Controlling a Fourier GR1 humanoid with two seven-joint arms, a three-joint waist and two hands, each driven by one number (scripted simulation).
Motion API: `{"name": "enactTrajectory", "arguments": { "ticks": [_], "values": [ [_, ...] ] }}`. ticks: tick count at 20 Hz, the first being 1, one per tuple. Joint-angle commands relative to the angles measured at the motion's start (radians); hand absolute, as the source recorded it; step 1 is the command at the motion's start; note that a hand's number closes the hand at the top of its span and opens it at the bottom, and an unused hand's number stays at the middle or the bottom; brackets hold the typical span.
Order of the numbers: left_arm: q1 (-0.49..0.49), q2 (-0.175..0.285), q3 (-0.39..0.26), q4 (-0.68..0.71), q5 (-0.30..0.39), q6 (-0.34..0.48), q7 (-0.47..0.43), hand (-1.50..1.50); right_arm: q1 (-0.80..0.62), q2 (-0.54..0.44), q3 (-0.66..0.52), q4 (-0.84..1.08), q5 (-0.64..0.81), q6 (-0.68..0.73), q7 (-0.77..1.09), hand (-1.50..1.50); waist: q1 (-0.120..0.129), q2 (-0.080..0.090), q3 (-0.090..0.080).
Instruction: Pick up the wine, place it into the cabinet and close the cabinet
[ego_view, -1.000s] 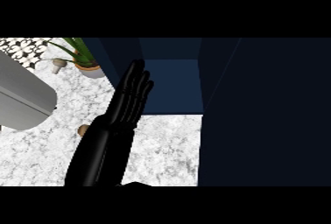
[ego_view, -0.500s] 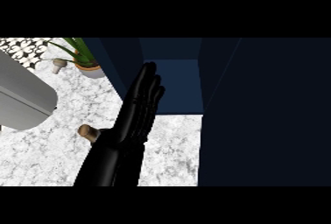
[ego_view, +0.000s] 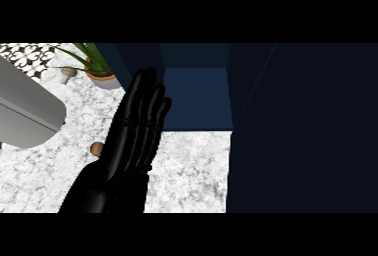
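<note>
**Open left hand stands before the cabinet; wine mostly hidden**

The left hand (ego_view: 133, 137) rises from the lower edge of the head view, just left of the cabinet (ego_view: 196, 100). Its fingers (ego_view: 145, 100) are straight, held close together and point away from the robot. They are curled round nothing and carry nothing. The fingertips overlap the left edge of the cabinet's blue inner space. The palm and forearm lie over the marbled white counter (ego_view: 192, 170) in front of the cabinet.

Only the top of the wine bottle shows in this view, just left of the hand; the rest is hidden behind the hand. The part of the cabinet's inside that shows is plain blue.

Right of the cabinet opening, a broad dark panel (ego_view: 303, 130) fills the view from top to bottom. Whether it is the cabinet's door cannot be told.

Left of the cabinet, at the back of the counter, stands a potted plant (ego_view: 100, 75). Further left lies a grey rounded body (ego_view: 26, 115), cut by the view's edge. The tan top of the wine bottle shows just beside the hand's left edge.
</note>
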Motion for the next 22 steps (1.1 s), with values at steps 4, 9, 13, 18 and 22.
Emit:
{"name": "enactTrajectory", "arguments": {
  "ticks": [4, 9, 13, 18, 22],
  "values": [
    [0.07, -0.003, -0.005, -0.063, -0.065, -0.022, 0.069, -1.5, 0.046, -0.03, -0.028, -0.231, -0.065, -0.013, 0.111, -1.5, -0.002, 0.0, 0.0],
    [0.111, 0.038, 0.068, -0.12, -0.046, -0.086, 0.09, -1.5, 0.023, -0.006, 0.028, -0.207, -0.003, -0.037, 0.095, -1.5, -0.001, 0.002, -0.001],
    [0.086, 0.094, 0.195, -0.15, -0.005, -0.133, 0.087, -1.5, 0.023, -0.048, -0.015, -0.273, -0.051, -0.038, 0.168, -1.5, -0.007, 0.002, -0.001],
    [0.114, 0.122, 0.245, -0.179, 0.028, -0.178, 0.103, -1.5, 0.0, -0.023, 0.022, -0.234, -0.028, -0.06, 0.162, -1.5, -0.002, 0.003, -0.001],
    [0.143, 0.169, 0.325, -0.198, 0.119, -0.207, 0.067, -1.5, -0.039, -0.016, 0.033, -0.245, -0.012, -0.08, 0.197, -1.5, -0.003, 0.002, -0.002]
  ]
}}
